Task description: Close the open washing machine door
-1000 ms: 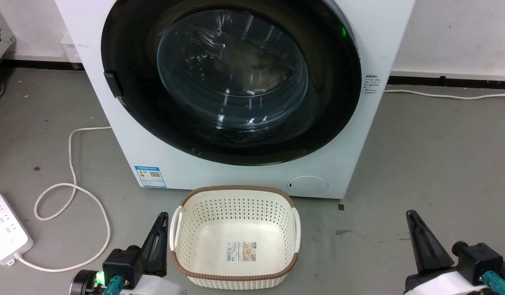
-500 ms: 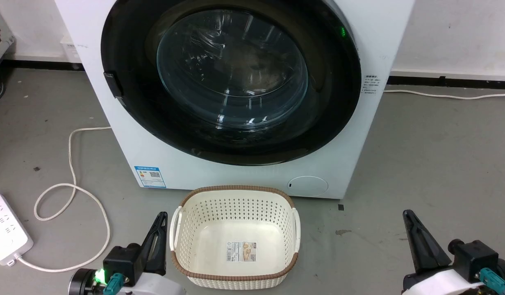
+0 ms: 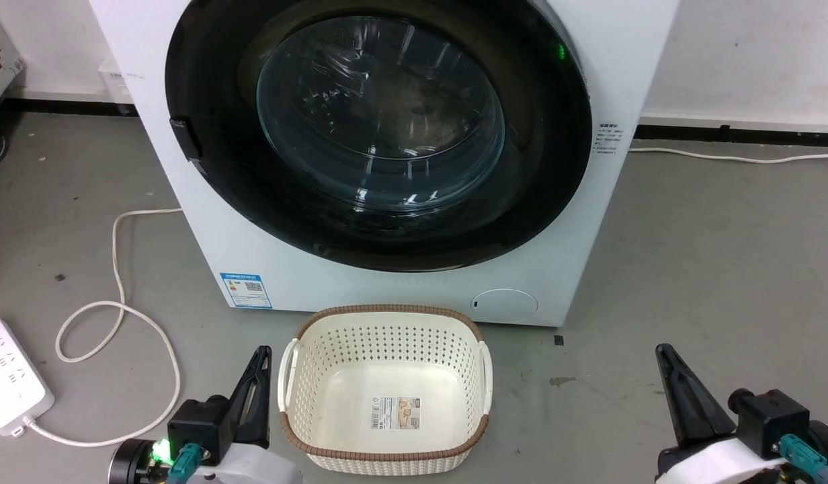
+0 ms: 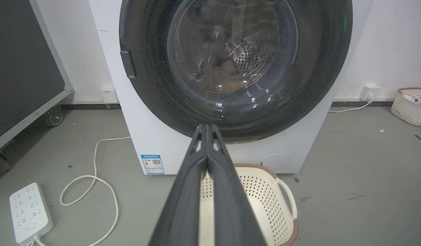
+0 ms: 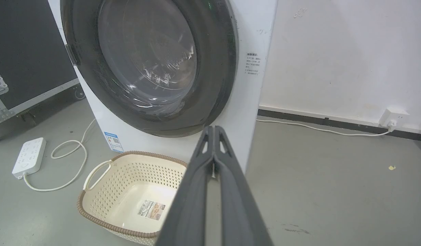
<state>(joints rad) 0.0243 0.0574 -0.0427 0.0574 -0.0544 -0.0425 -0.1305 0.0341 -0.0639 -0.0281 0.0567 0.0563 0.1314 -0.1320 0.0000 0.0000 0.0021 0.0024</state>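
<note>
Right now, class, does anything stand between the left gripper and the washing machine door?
Nothing visible does. The cream basket stands on the floor just before the washing machine, beside the left gripper and lower than the washing machine door, not across the path between them.

Body of washing machine [image 3: 400, 296] was white, w/ a blue label [image 3: 246, 290] low on front & a pale grey-white round cap [image 3: 505, 304]. The washing machine door [image 3: 535, 175] was a glossy black ring w/ clear glass centre. Behind the glass, steel drum [image 4: 251, 54] showed rows of small holes. Basket [image 3: 387, 349] was cream, holes in neat rows, brown woven rim. Floor [image 3: 710, 269] grey, wall [image 3: 757, 54] white, skirting [image 3: 743, 129] black. Power strip [image 3: 7, 380] & cable [image 3: 118, 316] white. Left gripper [image 3: 261, 356] & right gripper [image 3: 663, 353] were black. Teal plugs [image 3: 800, 457] at both wrists, green light [image 3: 160, 452] on the left.
</note>
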